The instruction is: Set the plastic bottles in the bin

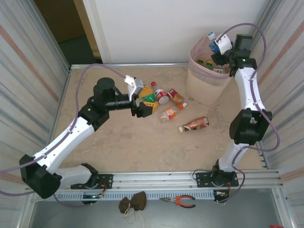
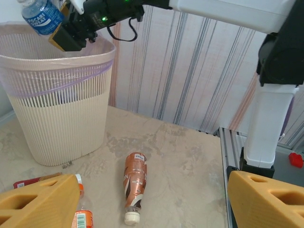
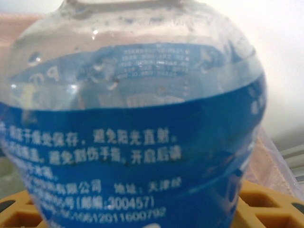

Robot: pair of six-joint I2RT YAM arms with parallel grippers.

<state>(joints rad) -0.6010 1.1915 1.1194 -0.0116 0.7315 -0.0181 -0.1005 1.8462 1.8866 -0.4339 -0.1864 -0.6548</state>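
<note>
Right gripper (image 1: pixel 219 47) clamps the blue-labelled water bottle (image 3: pixel 142 142) over the bin (image 1: pixel 197 85) at 1 o'clock. Released off-centre, it may hit the rim and tumble out. Left gripper (image 1: pixel 147 107) gapes above loose bottles (image 1: pixel 170 113).

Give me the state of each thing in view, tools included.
bin: upright, some bottles inside.
blue-label bottle: capped, held over the bin.
right tool: shut on the blue-label bottle.
left tool: open, empty.
brown bottle: capped, lying on the table.
orange-capped bottle: lying on the table.
</note>
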